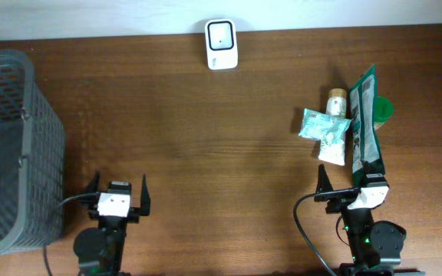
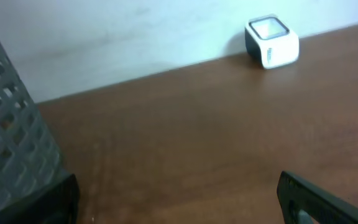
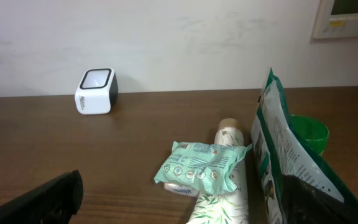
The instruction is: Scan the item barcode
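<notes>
A white barcode scanner [image 1: 221, 44] [image 2: 272, 42] [image 3: 96, 91] stands at the table's far edge. The items lie at the right: a mint-green packet [image 1: 322, 125] [image 3: 202, 167] resting on a white leaf-print tube [image 1: 331, 152] [image 3: 224, 202], and beside them a tall green pouch [image 1: 364, 115] [image 3: 283, 155]. My right gripper [image 1: 345, 181] [image 3: 182, 208] is open just short of them, its right finger against the pouch's near end. At the front left, my left gripper [image 1: 119, 187] [image 2: 179, 205] is open over bare wood, holding nothing.
A grey mesh basket [image 1: 6, 153] [image 2: 11, 143] fills the left side, close to my left gripper. A green round lid or cup [image 1: 383, 111] [image 3: 309, 132] sits behind the pouch. Brown wood lies between the scanner and both grippers.
</notes>
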`<act>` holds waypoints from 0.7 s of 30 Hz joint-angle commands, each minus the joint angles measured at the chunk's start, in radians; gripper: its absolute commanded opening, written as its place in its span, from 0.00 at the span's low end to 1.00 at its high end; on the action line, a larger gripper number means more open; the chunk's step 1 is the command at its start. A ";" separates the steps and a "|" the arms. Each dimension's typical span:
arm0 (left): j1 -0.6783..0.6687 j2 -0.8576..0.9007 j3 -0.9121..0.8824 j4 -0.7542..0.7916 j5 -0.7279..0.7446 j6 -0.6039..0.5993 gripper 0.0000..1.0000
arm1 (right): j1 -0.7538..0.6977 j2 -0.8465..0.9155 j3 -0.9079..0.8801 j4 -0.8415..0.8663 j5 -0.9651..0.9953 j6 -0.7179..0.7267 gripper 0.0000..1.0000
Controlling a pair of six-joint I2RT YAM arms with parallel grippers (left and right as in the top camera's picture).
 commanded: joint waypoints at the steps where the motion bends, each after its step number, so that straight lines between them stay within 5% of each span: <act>1: -0.004 -0.130 -0.005 -0.056 0.007 0.045 0.99 | -0.006 -0.008 -0.005 -0.005 -0.013 -0.007 0.98; 21: -0.007 -0.154 -0.004 -0.056 0.007 0.045 0.99 | -0.006 -0.008 -0.005 -0.005 -0.013 -0.007 0.98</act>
